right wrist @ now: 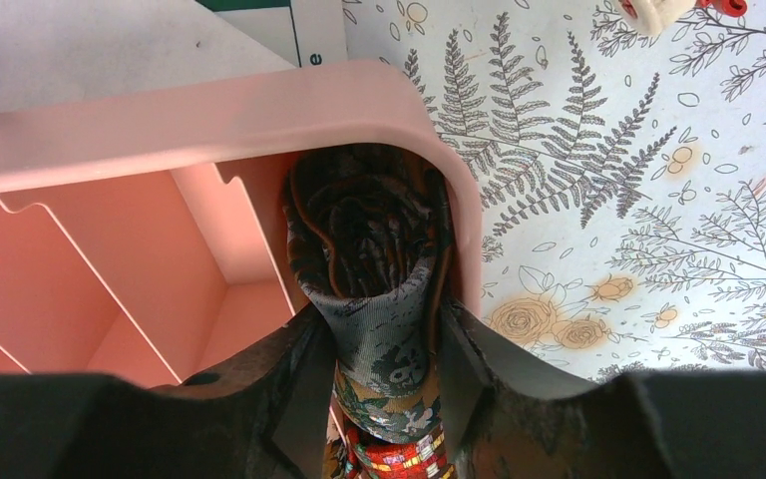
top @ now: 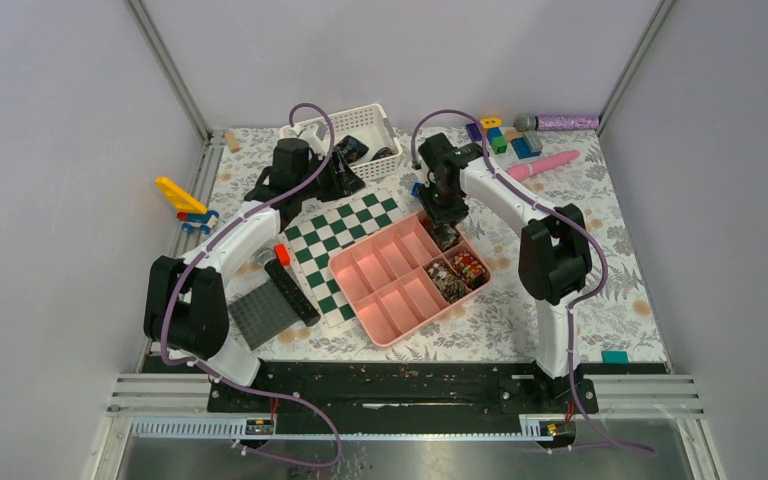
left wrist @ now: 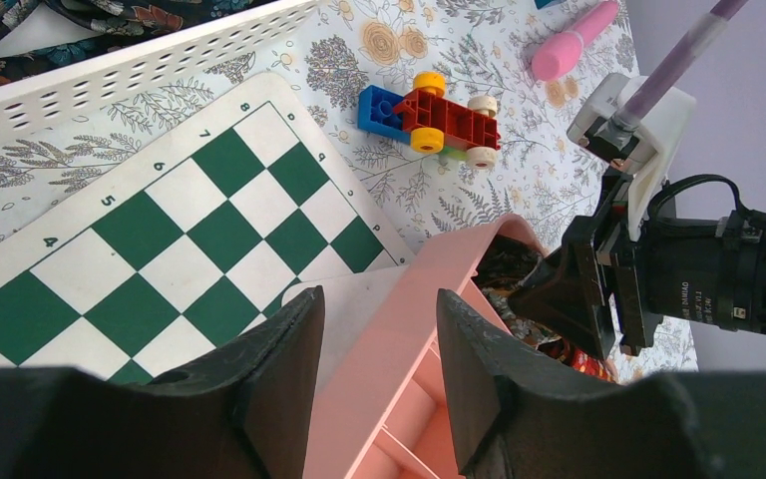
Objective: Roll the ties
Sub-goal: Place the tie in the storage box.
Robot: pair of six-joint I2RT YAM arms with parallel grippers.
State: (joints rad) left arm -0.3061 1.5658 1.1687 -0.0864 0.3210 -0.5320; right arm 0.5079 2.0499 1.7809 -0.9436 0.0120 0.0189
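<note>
Three coils are what we count in the pink tray (right wrist: 209, 110); a rolled tie (right wrist: 371, 235), dark with a rust edge, stands on end in the corner compartment directly between the right jaws; a red-flecked coil (top: 471, 267) and a dark coil (top: 446, 283) fill compartments just behind those jaws, towards the arm's base; the right jaws press on the rolled tie from both sides, so we read them as pinching it, though we cannot tell whether they bear its weight or it rests on the tray floor; the left jaws stand spread with nothing between them, the tray's corner and the chessboard mat (left wrist: 160, 249) showing through the gap; ahead of the left jaws and off to their left sits the white basket (left wrist: 160, 65), and in it lie loose ties (left wrist: 130, 15), dark patterned fabric not yet rolled, how many we cannot tell; the compartments to the left of the right jaws show bare pink; we judge the task under way rather than near its end: three ties are rolled and stowed or nearly so, and the fabric in the basket is left to be drawn out, rolled and placed; the next move, in our view, calls for the right jaws to spread and lift straight clear, lest the coil snag and spring loose.
</note>
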